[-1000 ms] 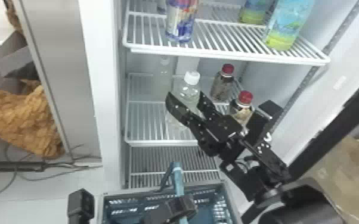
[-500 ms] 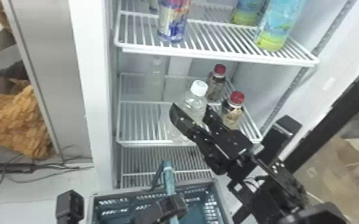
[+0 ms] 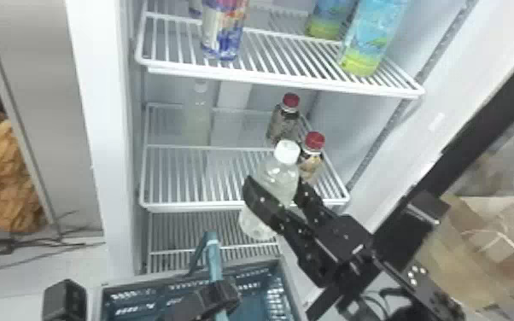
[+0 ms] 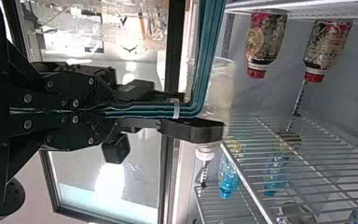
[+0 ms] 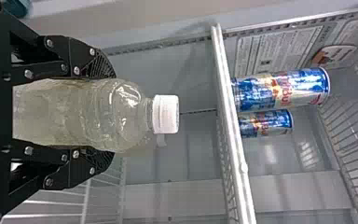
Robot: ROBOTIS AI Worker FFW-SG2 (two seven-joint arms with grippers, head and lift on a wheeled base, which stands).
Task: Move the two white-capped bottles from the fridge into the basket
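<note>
My right gripper (image 3: 275,194) is shut on a clear white-capped bottle (image 3: 279,173), upright with a slight tilt, in front of the middle shelf's edge. In the right wrist view, that bottle (image 5: 79,112) sits between the pads of the right gripper (image 5: 105,114). Another pale-capped bottle (image 3: 197,115) stands at the back left of that shelf. My left gripper (image 3: 222,294) is at the teal basket (image 3: 286,281), whose raised handle (image 3: 212,258) it grips. The left wrist view has the left gripper (image 4: 105,112) shut on the handle (image 4: 186,111), the held bottle (image 4: 221,88) beyond.
Two red-capped bottles (image 3: 286,117) (image 3: 311,158) stand on the middle shelf, behind the held bottle. The wire shelf above (image 3: 281,81) carries cans (image 3: 223,32) and blue-green bottles (image 3: 365,42). The fridge's left wall (image 3: 98,128) and open door (image 3: 452,111) flank the space.
The right gripper has closed on the bottle and drawn it forward, off the middle shelf and past its front edge. The head view has shifted a little; the left gripper still holds the handle.
</note>
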